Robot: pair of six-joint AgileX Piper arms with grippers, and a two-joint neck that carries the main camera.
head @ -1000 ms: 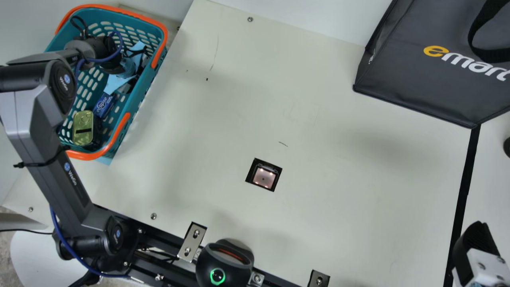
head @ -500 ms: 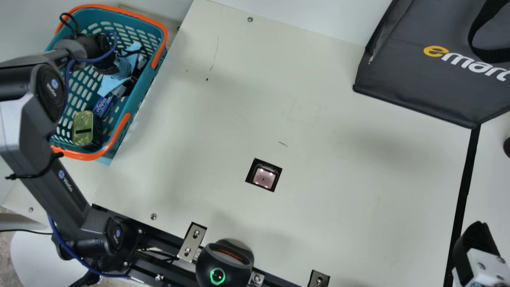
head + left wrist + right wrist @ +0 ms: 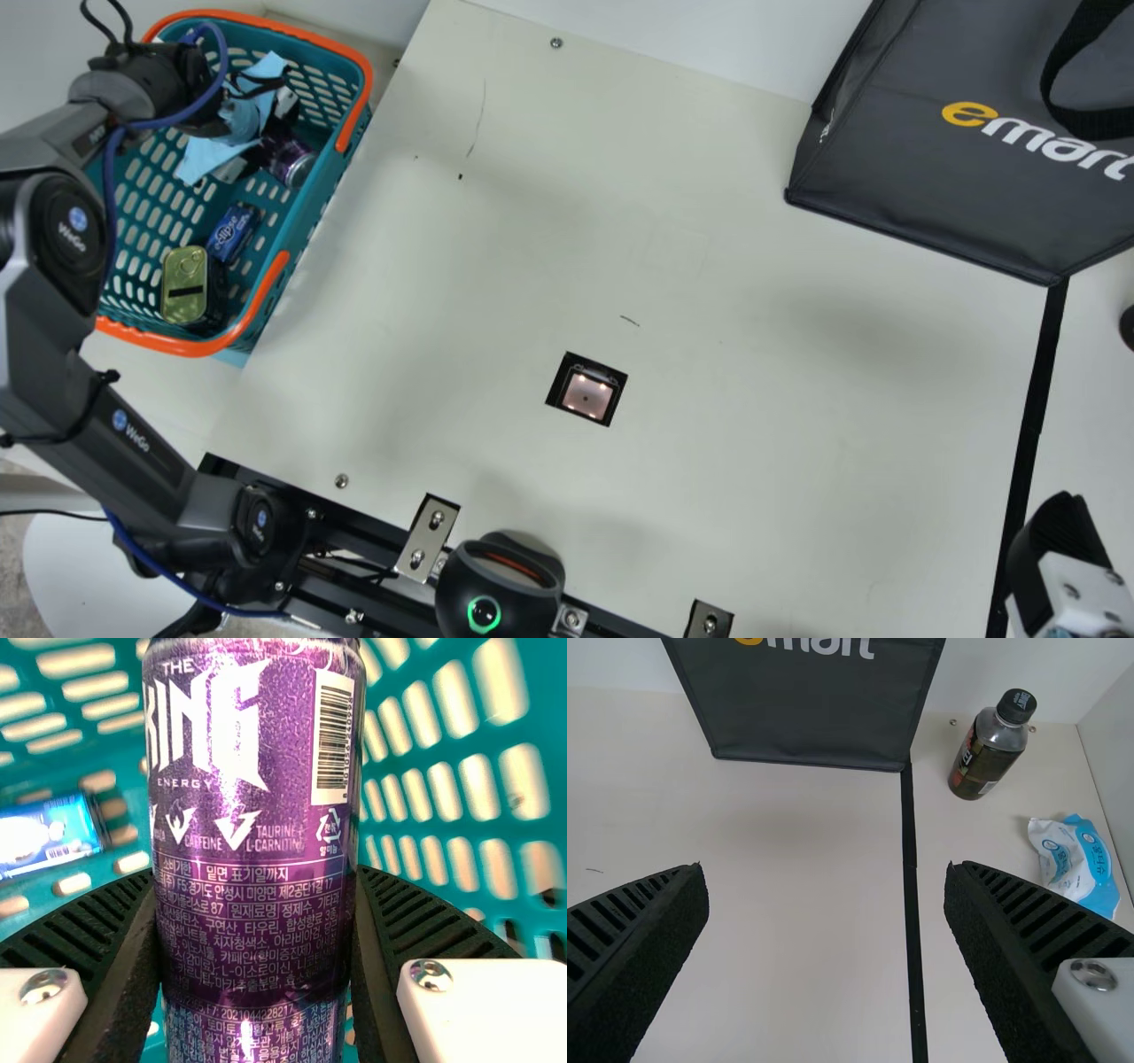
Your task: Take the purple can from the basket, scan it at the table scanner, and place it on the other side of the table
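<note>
Shifted up in the teal plastic basket [image 3: 306,208], gripping the purple metal can [image 3: 252,833] in left claw [image 3: 255,895]; probably ready for lifting out to scan, right claw [image 3: 826,870] open.

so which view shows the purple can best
The left wrist view: the can is close up between the left gripper's fingers, its barcode facing the camera. The main view shows it smaller, in the basket, with one silvery end and some purple side.
</note>
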